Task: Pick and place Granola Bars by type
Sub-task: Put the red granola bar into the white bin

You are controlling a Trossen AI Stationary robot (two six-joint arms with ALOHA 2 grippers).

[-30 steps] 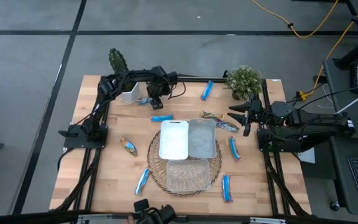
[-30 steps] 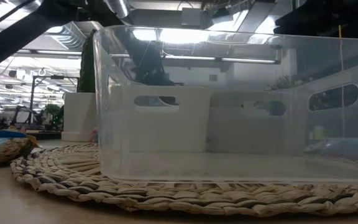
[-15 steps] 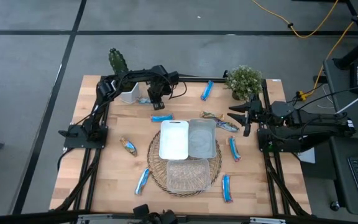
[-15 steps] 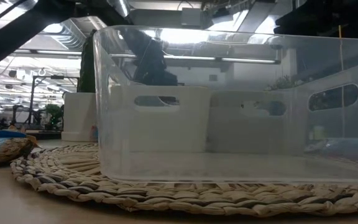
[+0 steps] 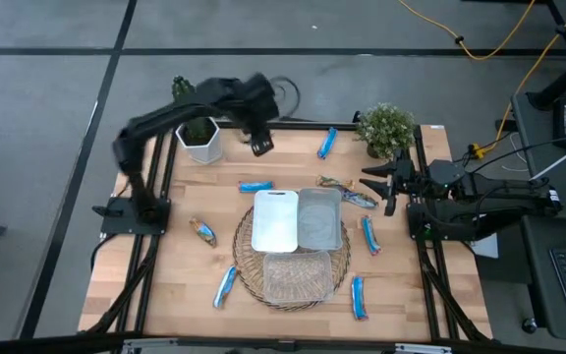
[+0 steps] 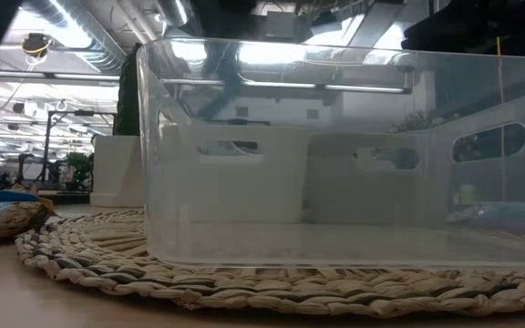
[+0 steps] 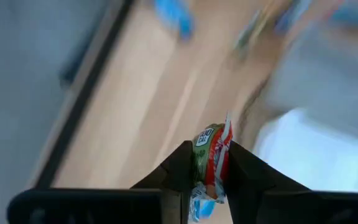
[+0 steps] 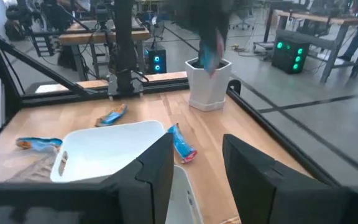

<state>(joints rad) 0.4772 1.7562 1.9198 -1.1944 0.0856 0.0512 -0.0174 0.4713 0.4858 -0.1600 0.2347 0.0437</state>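
My left gripper point(image 5: 261, 147) is raised above the table's far left part, beside the white plant pot point(image 5: 202, 146), and is shut on a granola bar point(image 7: 211, 146) with a green, red and blue wrapper. From the right wrist view this bar point(image 8: 206, 56) hangs blurred over the pot. My right gripper point(image 5: 377, 184) waits open at the right edge, near a brownish bar point(image 5: 360, 200). Blue bars lie flat on the wood at the far middle point(image 5: 255, 186), far right point(image 5: 327, 143), near left point(image 5: 224, 286) and near right point(image 5: 360, 297). My left gripper pinches the granola bar between its two fingers point(image 7: 182, 165), which stand on either flat side of the wrapper. One end of the bar point(image 7: 222, 127) sticks out past the fingertips. The bar is lifted clear of the table.
A white tray point(image 5: 276, 219), a grey tray point(image 5: 319, 218) and a clear tray point(image 5: 298, 278) sit on a round woven mat point(image 5: 244, 258) at the table's middle. A leafy plant point(image 5: 386, 126) stands at the far right. Another bar point(image 5: 202, 231) lies left of the mat.
My left gripper has risen from the table beside the white pot and swung slightly toward the right, carrying up the bar that lay next to the pot. That bar is now lifted clear. The right arm has kept still.
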